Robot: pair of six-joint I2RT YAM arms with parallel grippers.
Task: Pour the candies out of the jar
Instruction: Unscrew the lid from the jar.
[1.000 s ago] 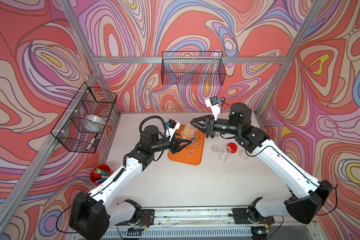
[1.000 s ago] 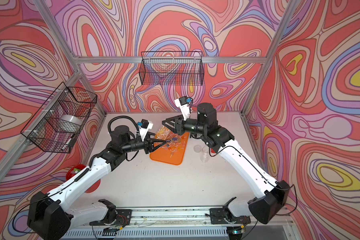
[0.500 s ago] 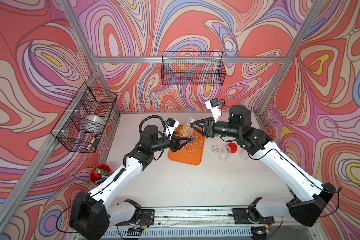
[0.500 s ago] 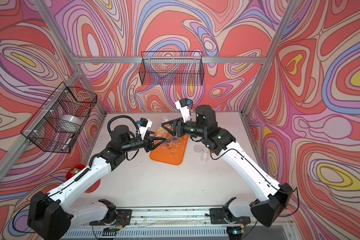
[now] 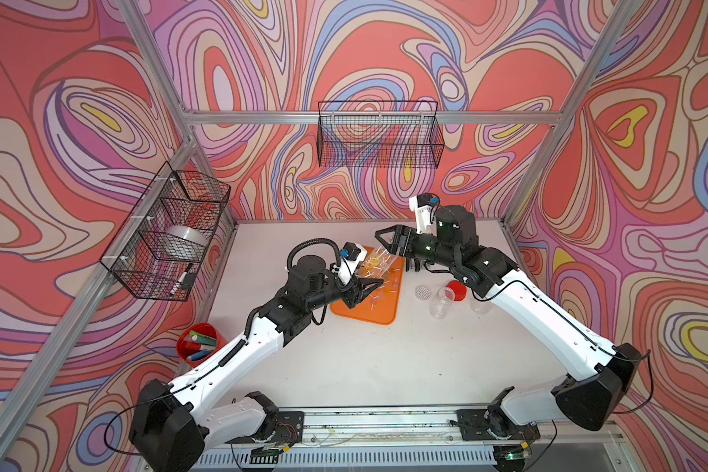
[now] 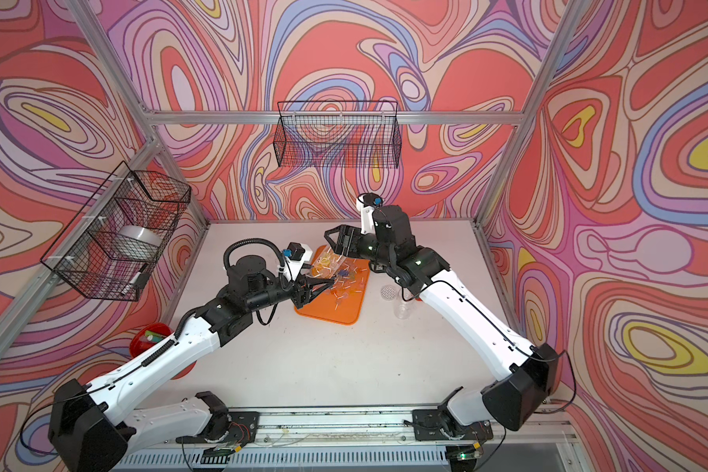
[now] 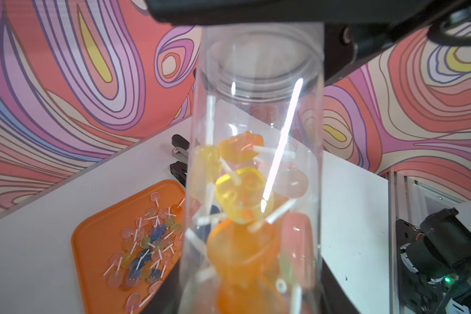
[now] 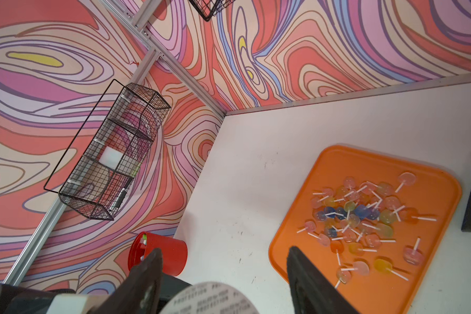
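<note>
- Currently, left gripper [image 5: 369, 288] clamps a clear plastic jar [image 7: 256, 108] of orange and yellow stick candies [image 7: 239, 190] (mouth raised).
- Right gripper [image 5: 386, 242] gapes, empty.
- Fast tipping could scatter candies off the flat orange tray [image 5: 381, 314].

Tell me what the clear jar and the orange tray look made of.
The jar: probably clear plastic, glossy; candies show through its wall, with a bright glare streak and moulded threads at the mouth. The tray: likely plastic, smooth matte orange, rounded corners, raised rim.
</note>
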